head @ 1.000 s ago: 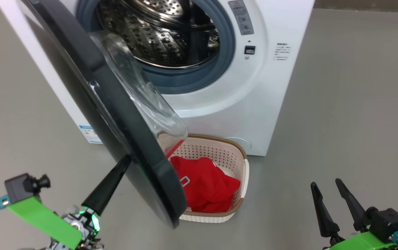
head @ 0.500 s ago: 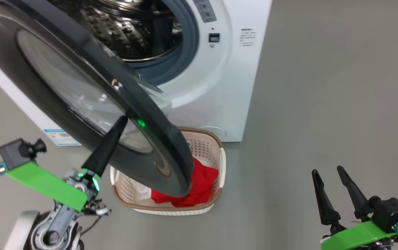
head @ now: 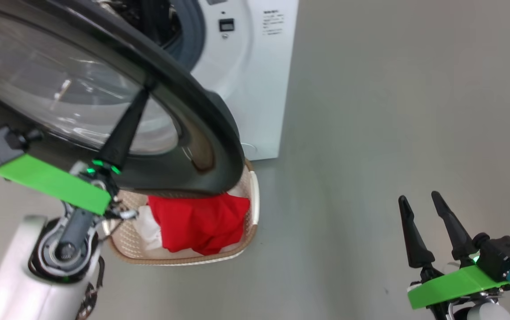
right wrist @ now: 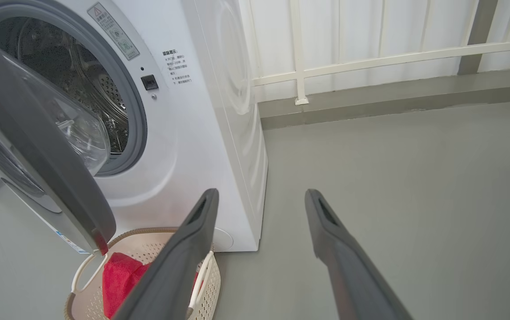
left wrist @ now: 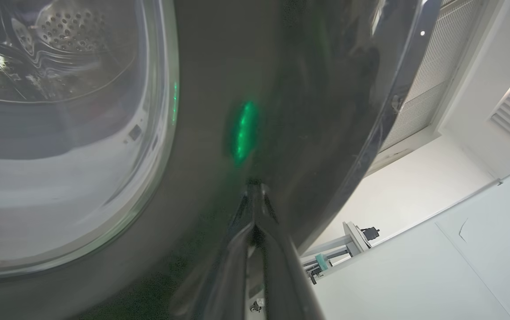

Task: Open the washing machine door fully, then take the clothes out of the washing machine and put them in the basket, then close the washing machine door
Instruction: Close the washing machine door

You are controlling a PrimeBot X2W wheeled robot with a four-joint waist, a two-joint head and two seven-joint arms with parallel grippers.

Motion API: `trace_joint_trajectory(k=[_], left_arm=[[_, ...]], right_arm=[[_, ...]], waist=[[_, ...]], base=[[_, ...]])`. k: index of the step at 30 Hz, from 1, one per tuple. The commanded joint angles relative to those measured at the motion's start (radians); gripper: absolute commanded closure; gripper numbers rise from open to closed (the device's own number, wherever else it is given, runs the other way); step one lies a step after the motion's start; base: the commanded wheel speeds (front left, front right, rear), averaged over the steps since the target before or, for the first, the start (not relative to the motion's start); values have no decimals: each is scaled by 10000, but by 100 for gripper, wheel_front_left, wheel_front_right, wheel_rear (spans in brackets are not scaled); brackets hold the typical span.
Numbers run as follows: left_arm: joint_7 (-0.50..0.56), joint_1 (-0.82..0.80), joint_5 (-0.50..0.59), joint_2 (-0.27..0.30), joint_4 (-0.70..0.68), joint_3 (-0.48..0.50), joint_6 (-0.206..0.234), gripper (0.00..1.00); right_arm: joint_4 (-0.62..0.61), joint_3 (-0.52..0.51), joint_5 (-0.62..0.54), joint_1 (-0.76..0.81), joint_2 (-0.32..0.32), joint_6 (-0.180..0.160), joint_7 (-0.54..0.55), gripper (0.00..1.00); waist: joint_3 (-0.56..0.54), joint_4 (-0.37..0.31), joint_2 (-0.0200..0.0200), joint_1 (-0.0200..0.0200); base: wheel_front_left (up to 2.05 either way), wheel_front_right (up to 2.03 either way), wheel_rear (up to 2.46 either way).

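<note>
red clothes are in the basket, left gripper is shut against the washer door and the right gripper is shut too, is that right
No, the right gripper is open: the right wrist view shows its two fingers well apart, holding nothing. The rest stands: the red clothes lie in the basket and the shut left gripper is against the washing machine door.

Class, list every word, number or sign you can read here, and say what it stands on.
No wording can be read.
Grey strip label on the washing machine: warning triangle sign; wording too small.
Black printed lines beside it: too small.
</note>
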Motion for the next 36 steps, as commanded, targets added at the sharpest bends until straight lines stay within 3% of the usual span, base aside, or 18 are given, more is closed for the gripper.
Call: trace_joint_trajectory(k=[1, 16, 36], left_arm=[[-114, -497, 125, 346, -169, 315, -67, 100], [-1609, -1853, -27, 1194, 1212, 40, -67, 100], [-2880, 586, -561, 1474, 651, -714, -67, 100]], right_arm=[[-269, 152, -109, -321, -46, 65, -67, 0], [-296, 46, 11, -589, 74, 65, -67, 0], [-141, -79, -82, -205, 79, 65, -67, 0]], waist=[[290, -332, 0, 0], [661, -1183, 0, 0], [-312, -179, 0, 0]], base=[[0, 0, 0], [0, 0, 0], [0, 0, 0]])
